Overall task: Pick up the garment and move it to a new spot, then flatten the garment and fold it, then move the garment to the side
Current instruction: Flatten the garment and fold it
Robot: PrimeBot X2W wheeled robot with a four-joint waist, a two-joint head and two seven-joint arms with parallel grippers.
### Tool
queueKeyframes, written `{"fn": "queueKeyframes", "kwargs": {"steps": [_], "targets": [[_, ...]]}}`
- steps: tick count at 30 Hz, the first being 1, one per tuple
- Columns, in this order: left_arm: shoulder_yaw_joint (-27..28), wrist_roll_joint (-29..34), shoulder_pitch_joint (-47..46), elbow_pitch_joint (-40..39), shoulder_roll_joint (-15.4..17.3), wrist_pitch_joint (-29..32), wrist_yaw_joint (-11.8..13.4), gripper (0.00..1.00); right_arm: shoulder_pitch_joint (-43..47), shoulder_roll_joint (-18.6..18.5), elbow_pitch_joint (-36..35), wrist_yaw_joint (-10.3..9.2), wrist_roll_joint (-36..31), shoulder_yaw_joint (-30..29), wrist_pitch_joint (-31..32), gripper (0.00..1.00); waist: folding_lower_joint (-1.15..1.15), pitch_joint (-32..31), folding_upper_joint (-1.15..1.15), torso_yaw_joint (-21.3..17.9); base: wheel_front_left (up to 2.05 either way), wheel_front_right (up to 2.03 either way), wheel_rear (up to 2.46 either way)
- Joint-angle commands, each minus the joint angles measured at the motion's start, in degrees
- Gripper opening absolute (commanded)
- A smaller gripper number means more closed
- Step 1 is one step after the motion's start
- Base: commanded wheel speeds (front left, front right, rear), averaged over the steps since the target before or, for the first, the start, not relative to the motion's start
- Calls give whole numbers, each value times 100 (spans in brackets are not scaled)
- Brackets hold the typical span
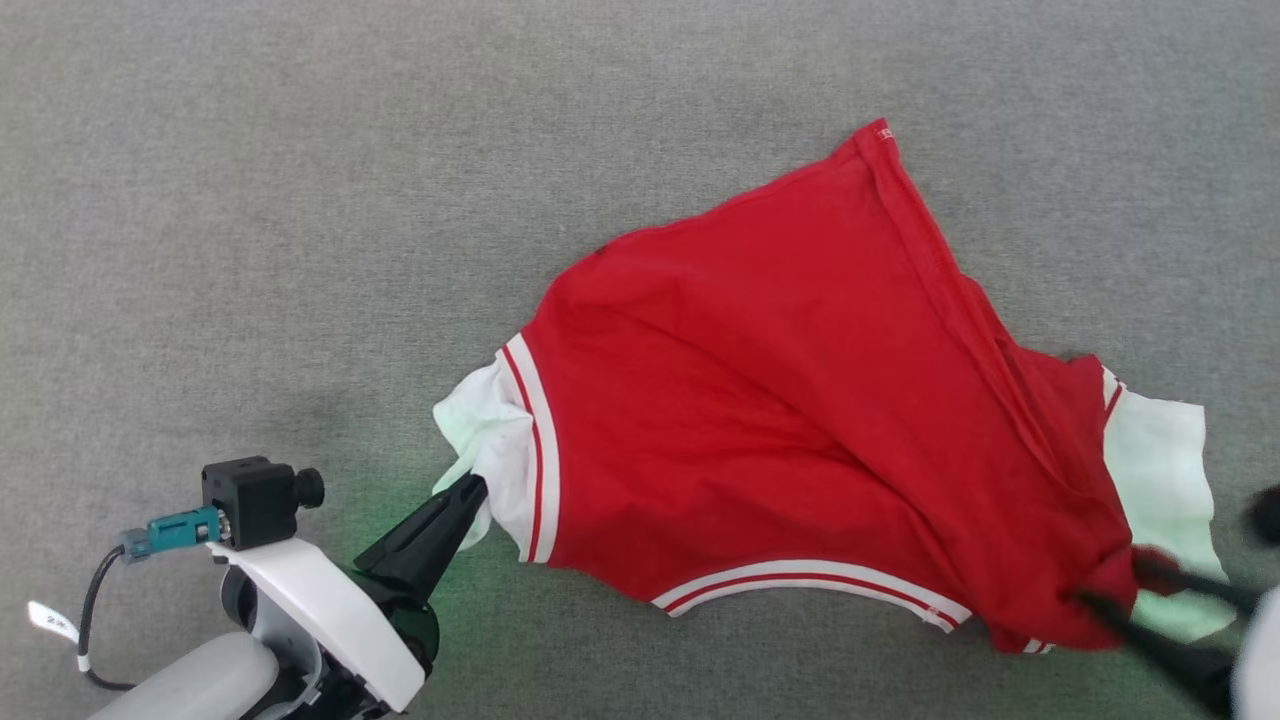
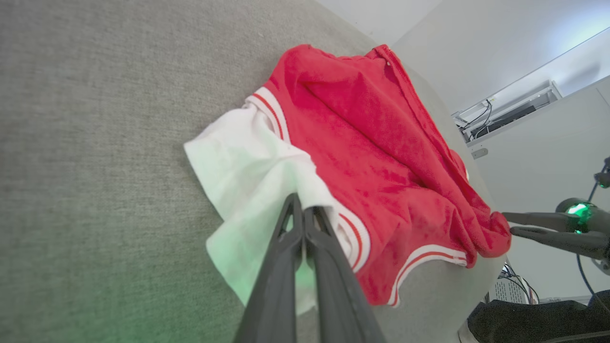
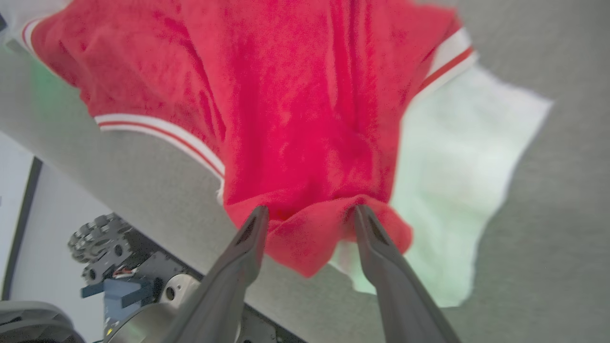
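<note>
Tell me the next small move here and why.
Probably close the right gripper on the red garment: the left one is shut on the white sleeve, while the right gripper stands open around a red fold, and the garment lies spread out.

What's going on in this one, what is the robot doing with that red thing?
The robot is working with both arms on a red garment that lies spread but wrinkled on a grey surface. Its left gripper is shut on the white panel at one end. Its right gripper is at the opposite end, jaws apart, with a bunched red corner between its fingers. The garment is not yet flattened or folded.
</note>
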Motion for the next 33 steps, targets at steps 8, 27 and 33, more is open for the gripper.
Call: {"fn": "queueKeyframes", "kwargs": {"steps": [8,27,33], "targets": [[109,181,12,-104,-178,-38,-84,0,-735,-465,-629,0,-31,-1430,478,100,0,128,0,263,0,0,0],[-81,378,-592,359,-881,110,-443,0,-5910,-179,3395,0,-835,2456,629,100,0,960,0,1012,0,0,0],[-122,339,-648,567,-1031,93,-516,0,-6153,-253,3872,1,-554,3257,703,48,0,955,0,1065,0,0,0]]}}
